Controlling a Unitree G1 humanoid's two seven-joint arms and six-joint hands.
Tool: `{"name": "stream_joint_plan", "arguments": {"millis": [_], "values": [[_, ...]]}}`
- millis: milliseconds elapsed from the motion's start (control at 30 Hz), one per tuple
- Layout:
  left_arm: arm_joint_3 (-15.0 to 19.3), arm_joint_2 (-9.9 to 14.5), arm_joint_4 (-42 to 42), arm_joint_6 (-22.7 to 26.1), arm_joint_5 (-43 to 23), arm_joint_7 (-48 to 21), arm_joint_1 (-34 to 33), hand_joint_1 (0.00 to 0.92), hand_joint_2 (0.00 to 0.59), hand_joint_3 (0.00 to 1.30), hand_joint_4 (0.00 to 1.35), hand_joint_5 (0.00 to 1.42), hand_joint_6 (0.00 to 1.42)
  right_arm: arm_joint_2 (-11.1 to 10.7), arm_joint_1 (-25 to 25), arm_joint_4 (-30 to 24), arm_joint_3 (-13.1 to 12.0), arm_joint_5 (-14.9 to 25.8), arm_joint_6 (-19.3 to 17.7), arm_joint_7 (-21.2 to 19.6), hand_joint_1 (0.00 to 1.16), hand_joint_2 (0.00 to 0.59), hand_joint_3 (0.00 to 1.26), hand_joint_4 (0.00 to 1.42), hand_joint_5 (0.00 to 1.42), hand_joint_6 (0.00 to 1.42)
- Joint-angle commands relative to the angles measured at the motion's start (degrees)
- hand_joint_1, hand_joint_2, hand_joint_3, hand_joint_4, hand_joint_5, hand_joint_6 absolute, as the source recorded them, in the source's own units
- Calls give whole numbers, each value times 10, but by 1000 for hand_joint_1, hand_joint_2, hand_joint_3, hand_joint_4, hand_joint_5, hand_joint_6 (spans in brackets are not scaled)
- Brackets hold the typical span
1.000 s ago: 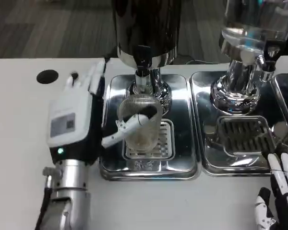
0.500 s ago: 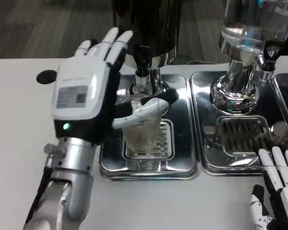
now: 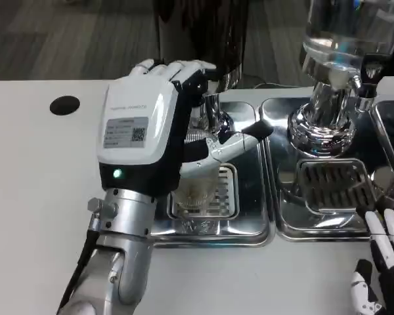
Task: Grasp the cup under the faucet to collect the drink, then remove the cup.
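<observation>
Head view: left hand (image 3: 148, 134), label unreadable, fingers curled over the faucet (image 3: 207, 98) above the ribbed clear cup (image 3: 198, 187); right hand (image 3: 384, 266) fingers apart.

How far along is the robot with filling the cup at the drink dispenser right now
Done: the clear cup stands on the drip tray under the dark dispenser's faucet. In hand: the left hand is over the cup, fingers up by the tap, thumb across the rim; a firm grip cannot be confirmed. The right hand waits at the lower right. Left: collecting the drink, no stream visible, then removing the cup.
</observation>
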Motion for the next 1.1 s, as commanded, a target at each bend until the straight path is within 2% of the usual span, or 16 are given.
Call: {"name": "stream_joint_plan", "arguments": {"millis": [33, 467, 1100], "values": [[-6, 8, -11, -10, 2, -9, 34, 0, 92, 563, 507, 562, 309, 0, 2, -4, -5, 5, -7, -4, 0, 581, 63, 0, 0, 0], [-6, 8, -21, -21, 4, 4, 70, 0, 88, 575, 511, 572, 313, 3, 7, -11, -2, 1, -6, -5, 0, 584, 68, 0, 0, 0], [-3, 8, -14, -24, 1, 6, 71, 0, 88, 590, 511, 578, 324, 6, 16, -4, -3, 3, -11, -13, 0, 584, 69, 0, 0, 0]]}}
